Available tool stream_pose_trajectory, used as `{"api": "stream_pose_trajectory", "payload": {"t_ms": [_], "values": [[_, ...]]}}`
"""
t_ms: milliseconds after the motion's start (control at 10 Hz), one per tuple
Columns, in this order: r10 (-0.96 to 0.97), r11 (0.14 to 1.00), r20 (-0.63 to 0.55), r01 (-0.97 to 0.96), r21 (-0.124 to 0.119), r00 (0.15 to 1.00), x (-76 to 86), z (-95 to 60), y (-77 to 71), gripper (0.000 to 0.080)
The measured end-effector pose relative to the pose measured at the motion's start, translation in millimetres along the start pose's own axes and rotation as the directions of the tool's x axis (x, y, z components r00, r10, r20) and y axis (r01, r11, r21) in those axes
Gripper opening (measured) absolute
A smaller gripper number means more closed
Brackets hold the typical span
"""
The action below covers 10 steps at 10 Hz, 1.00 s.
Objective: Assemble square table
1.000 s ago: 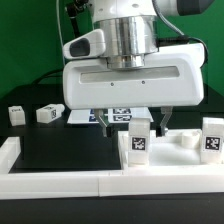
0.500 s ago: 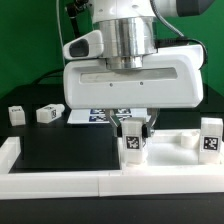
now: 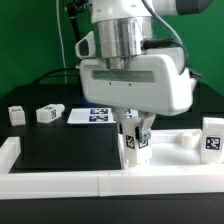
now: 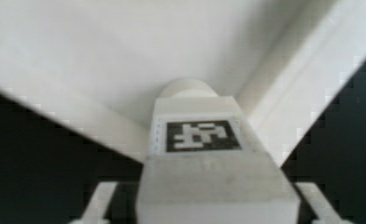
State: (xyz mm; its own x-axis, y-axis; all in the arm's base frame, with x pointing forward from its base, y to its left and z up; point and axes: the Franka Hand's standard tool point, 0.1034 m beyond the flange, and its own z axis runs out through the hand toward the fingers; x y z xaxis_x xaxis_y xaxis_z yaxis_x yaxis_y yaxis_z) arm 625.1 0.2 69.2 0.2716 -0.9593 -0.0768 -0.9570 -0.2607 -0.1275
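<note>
— Four small white blocky plastic legs counted. One of them, the held leg (image 3: 136,144), pinched from both sides in the white two-finger gripper (image 3: 135,128), tag facing out, leaning a little off upright.

— And the white square plastic tray-like table top (image 3: 181,141)?

— Lying just beside the held leg, toward the exterior view's right. Fills the wrist view behind the leg, with an inside corner of the raised rim right there.

— Risks from here?

— Could miss its seat if lowered at that lean. Might jam against the rim instead of dropping in square. Might twist between the fingers (image 4: 102,204), since held by two narrow pads only. Could shove the table top sideways on the black table (image 3: 60,145) if pressed off-centre.

— Anything unclear?

— Plenty. Cannot see the held leg's lower end, nor any hole to take it: covered by the leg itself in the wrist view, by white plastic in front in the exterior view. Cannot tell whether touching the table top or hanging clear. Cannot read the tags on the far loose leg (image 3: 15,113) and near loose leg (image 3: 49,114), close together at the exterior view's left. Upright leg (image 3: 212,138) crowded against the frame edge. Marker board (image 3: 98,116) half hidden behind the gripper body. Long white border bar (image 3: 60,182) cut off below.
</note>
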Motion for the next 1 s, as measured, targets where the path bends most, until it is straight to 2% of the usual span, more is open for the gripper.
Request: {"api": "stream_pose_trajectory", "payload": {"t_ms": [200, 500, 600, 700, 800, 900, 1000], "values": [[0.272, 0.962, 0.042, -0.273, 0.023, 0.961, 2.1, 0.4, 0.6, 0.0291], [0.377, 0.925, 0.048, -0.378, 0.021, 0.925, 0.7, 1.1, 1.4, 0.0291], [0.297, 0.954, 0.04, -0.298, 0.021, 0.954, 0.3, 1.0, 1.3, 0.0488], [0.084, 0.996, -0.002, -0.084, 0.022, 0.996, -5.1, 0.6, -1.8, 0.0488], [-0.088, 0.995, -0.038, 0.089, 0.037, 0.995, -15.2, 0.2, -7.2, 0.0613], [-0.187, 0.981, -0.044, 0.189, 0.039, 0.981, -21.2, -0.1, -8.5, 0.0638], [-0.249, 0.967, -0.048, 0.251, 0.033, 0.967, -17.3, 0.4, -7.3, 0.0638]]}}
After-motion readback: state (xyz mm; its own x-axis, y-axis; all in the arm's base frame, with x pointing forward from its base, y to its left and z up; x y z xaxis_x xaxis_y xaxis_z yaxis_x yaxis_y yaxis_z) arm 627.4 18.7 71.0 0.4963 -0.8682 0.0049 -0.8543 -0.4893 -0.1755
